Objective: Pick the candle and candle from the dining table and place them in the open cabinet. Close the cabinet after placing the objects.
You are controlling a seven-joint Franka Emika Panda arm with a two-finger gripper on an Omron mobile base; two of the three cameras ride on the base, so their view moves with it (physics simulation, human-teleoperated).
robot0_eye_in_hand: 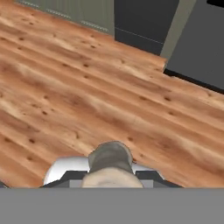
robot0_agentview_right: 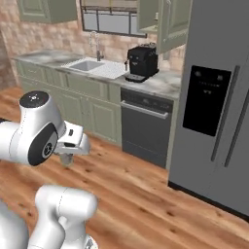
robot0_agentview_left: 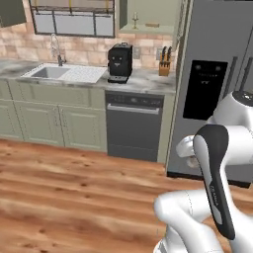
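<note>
In the hand view a stubby pale-grey candle (robot0_eye_in_hand: 110,161) sits between my gripper's (robot0_eye_in_hand: 110,176) two dark fingertips, held above the wooden floor. The gripper (robot0_agentview_right: 66,156) hangs low at the left of the right base view, pointing down at the floor. High on the wall, the sage-green cabinet (robot0_agentview_left: 148,30) stands open next to the fridge. A cream candle on a gold stemmed holder (robot0_agentview_left: 135,20) stands upright on its shelf. The cabinet door (robot0_agentview_right: 171,26) is swung out toward the room. The dining table is out of view.
Below the cabinet runs a marble counter (robot0_agentview_left: 143,79) with a black coffee machine (robot0_agentview_left: 120,62), a knife block (robot0_agentview_left: 165,63) and a white sink (robot0_agentview_left: 64,73). A dark dishwasher (robot0_agentview_left: 133,126) and a tall grey fridge (robot0_agentview_left: 217,84) stand ahead. Wooden floor (robot0_agentview_left: 74,197) lies between them and me.
</note>
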